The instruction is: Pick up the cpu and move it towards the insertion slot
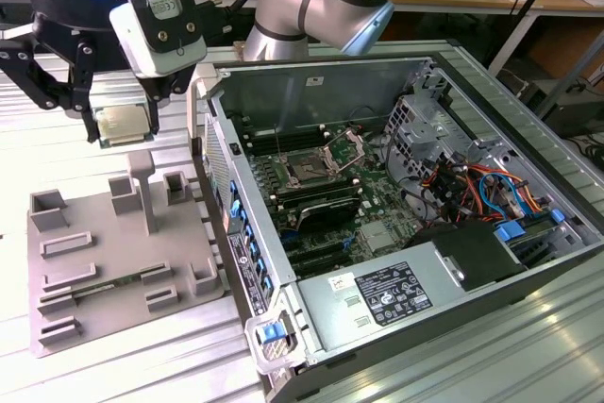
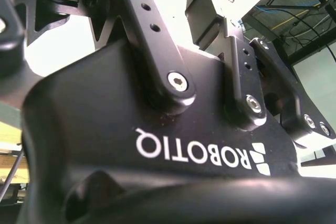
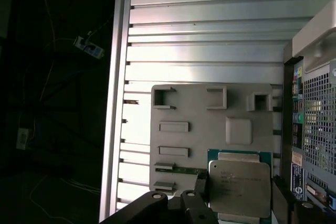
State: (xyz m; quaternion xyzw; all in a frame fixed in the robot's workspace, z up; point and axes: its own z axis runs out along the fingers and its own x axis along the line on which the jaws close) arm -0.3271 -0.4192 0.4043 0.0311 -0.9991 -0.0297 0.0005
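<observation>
In the exterior view the cpu (image 1: 121,125), a small flat square chip with a pale metal top, hangs in the air above the grey tray (image 1: 104,261) at the left. My gripper (image 1: 121,131) is shut on it, with a black finger on each side. The first wrist view shows the cpu (image 3: 240,186) held between the fingers (image 3: 201,188), over the near corner of the tray (image 3: 191,109). The insertion slot (image 1: 311,169), a dark square socket in a shiny metal frame, lies on the green board inside the open computer case, well to the right of the gripper.
The open computer case (image 1: 453,63) stands to the right of the tray, and its near side wall (image 1: 236,224) rises between tray and board. Raised grey frames and a post (image 1: 142,186) stand on the tray under the gripper. Cables and drive bays fill the case's right side.
</observation>
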